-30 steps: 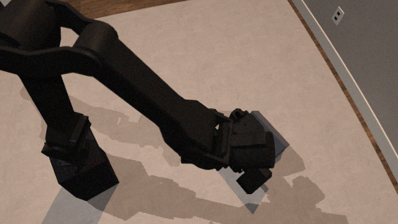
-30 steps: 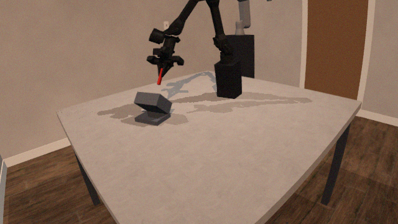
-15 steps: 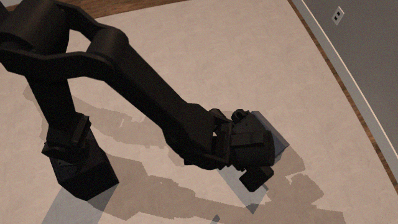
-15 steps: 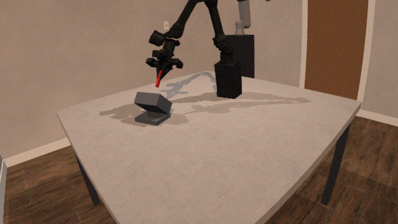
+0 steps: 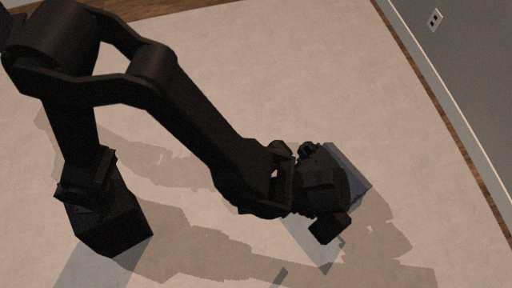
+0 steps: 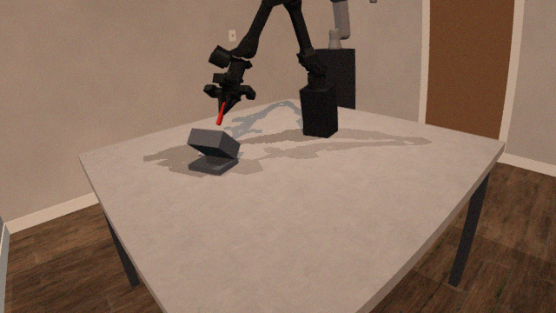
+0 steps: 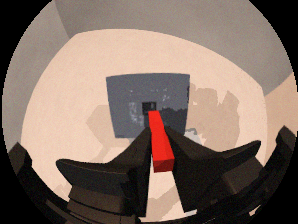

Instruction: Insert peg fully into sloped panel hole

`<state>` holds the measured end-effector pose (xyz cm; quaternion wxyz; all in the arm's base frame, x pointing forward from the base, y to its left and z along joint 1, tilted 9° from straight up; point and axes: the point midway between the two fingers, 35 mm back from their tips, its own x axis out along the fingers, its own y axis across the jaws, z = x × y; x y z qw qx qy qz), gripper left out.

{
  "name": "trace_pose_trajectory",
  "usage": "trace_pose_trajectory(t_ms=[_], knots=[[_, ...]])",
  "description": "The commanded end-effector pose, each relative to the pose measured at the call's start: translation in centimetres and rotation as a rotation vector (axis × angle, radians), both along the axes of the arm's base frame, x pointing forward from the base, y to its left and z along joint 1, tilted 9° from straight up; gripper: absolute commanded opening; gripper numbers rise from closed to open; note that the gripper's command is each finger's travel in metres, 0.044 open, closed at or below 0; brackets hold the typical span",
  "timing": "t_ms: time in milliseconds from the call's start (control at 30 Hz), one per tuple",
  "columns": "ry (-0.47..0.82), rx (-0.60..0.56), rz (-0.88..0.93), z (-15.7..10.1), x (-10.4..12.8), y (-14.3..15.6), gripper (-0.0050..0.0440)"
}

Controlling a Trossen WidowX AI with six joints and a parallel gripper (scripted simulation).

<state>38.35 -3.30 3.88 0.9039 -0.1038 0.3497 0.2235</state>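
Red peg [image 7: 160,140] clamped between dark gripper [image 7: 160,163] fingers, pointing up-frame at grey sloped panel [image 7: 127,106], peg's far tip just below the panel's small dark hole [image 7: 149,106], pale table [image 7: 67,110] around the panel.
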Motion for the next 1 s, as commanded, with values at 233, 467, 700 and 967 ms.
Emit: trace_pose_trajectory(t_ms=[233, 467, 700, 967], knots=[[-0.041, 0.017, 0.000, -0.1, 0.4, 0.3, 0.0000], [-0.043, 0.018, 0.000, -0.2, 0.4, 0.3, 0.0000], [-0.042, 0.019, 0.000, -1.0, 1.3, 0.7, 0.0000], [-0.043, 0.019, 0.000, -1.8, 2.1, 1.1, 0.0000]])
